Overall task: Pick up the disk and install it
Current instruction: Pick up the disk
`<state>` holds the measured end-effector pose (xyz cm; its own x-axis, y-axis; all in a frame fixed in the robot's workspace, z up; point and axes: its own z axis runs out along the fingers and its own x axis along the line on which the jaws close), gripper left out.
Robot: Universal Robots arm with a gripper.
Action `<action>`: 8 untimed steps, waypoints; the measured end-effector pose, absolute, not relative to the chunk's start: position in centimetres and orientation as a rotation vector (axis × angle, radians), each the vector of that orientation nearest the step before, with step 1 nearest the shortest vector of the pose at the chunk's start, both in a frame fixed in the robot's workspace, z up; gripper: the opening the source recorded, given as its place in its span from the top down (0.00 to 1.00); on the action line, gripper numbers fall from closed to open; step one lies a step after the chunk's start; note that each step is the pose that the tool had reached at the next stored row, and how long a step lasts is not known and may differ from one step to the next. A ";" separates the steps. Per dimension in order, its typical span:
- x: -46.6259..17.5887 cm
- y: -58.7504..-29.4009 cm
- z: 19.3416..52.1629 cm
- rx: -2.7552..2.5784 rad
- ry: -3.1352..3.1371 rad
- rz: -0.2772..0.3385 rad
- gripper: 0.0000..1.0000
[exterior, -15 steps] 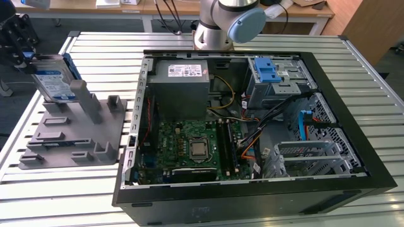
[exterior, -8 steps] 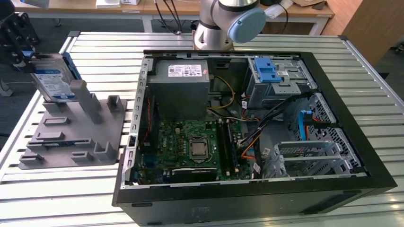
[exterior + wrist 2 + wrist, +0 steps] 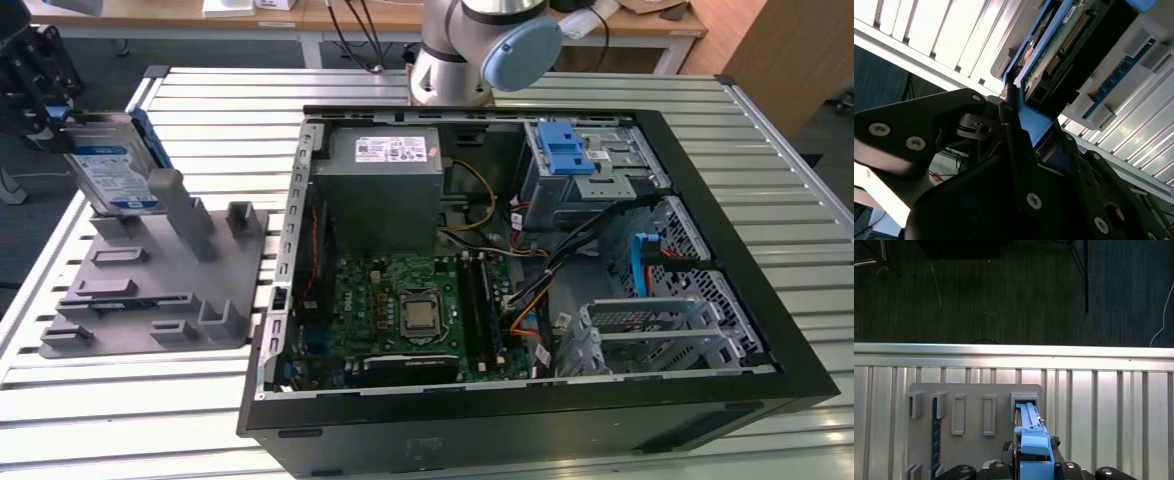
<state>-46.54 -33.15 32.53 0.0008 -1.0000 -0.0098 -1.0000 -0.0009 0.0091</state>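
The disk (image 3: 112,172), a silver drive with a white-and-blue label in a blue carrier, stands upright in a slot of the grey holder (image 3: 147,290) at the exterior view's left. My gripper (image 3: 54,125) is at its upper edge. In the second wrist view my black fingers (image 3: 1013,131) press on both sides of the blue carrier (image 3: 1035,120), shut on it, and the disk's green circuit side (image 3: 1054,47) shows beyond. The first wrist view looks along the carrier's blue edge (image 3: 1031,437) down to the holder's slot (image 3: 1024,401).
An open computer case (image 3: 534,280) lies on the slatted table (image 3: 787,200), with a grey power supply box (image 3: 384,185), a motherboard (image 3: 414,310), a blue-latched drive bay (image 3: 567,150) and a metal cage (image 3: 654,335). The arm's base (image 3: 461,55) stands behind the case.
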 end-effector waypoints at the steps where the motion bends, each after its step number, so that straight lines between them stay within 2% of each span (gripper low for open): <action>1: -46.5 -33.1 32.5 -2.222 2.220 0.021 0.64; 8: -46.5 -33.1 32.7 -2.222 2.220 0.021 0.64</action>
